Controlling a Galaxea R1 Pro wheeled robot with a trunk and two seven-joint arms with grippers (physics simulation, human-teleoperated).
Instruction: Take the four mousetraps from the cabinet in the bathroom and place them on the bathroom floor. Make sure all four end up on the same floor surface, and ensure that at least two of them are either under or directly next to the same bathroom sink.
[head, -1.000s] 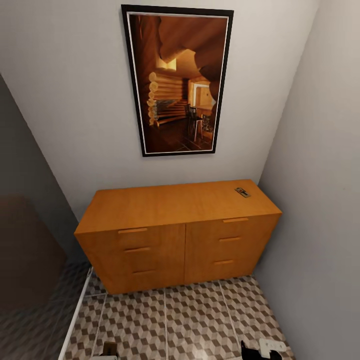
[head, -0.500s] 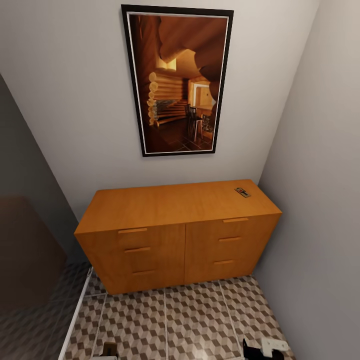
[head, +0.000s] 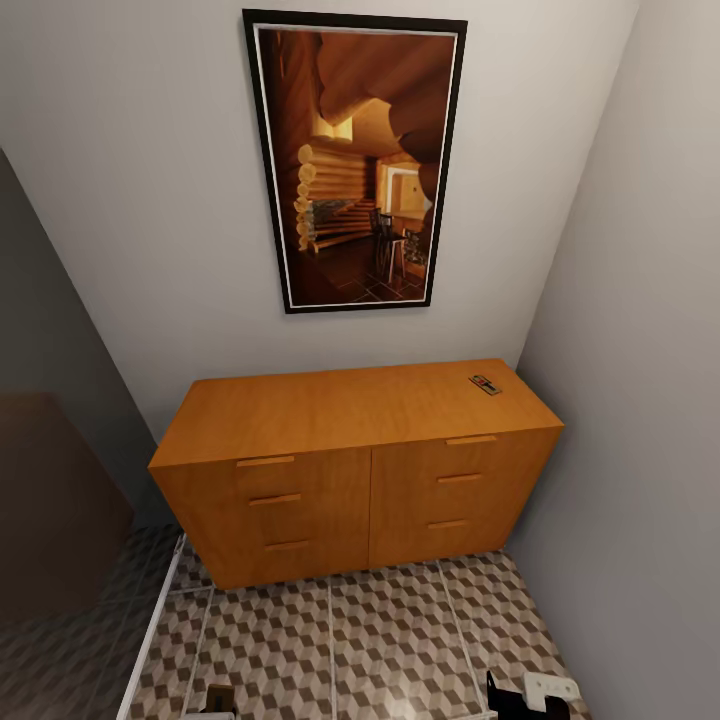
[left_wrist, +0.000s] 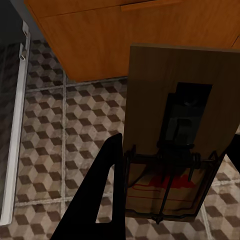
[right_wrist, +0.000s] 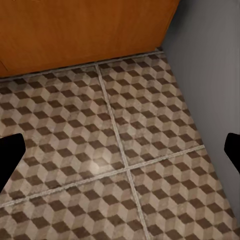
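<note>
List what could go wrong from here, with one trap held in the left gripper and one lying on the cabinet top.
1. The mousetrap in the left gripper hangs above the bathroom floor; if the grip is shallow, it could slip and drop.
2. The other mousetrap lies near the cabinet top's right end, close to the side wall; reaching with the open right gripper could crowd that wall.

The cabinet (head: 350, 450) stands on the cube-patterned bathroom floor (head: 380, 640) — one mousetrap (head: 485, 384) lies on its flat top, near the right back corner.
</note>
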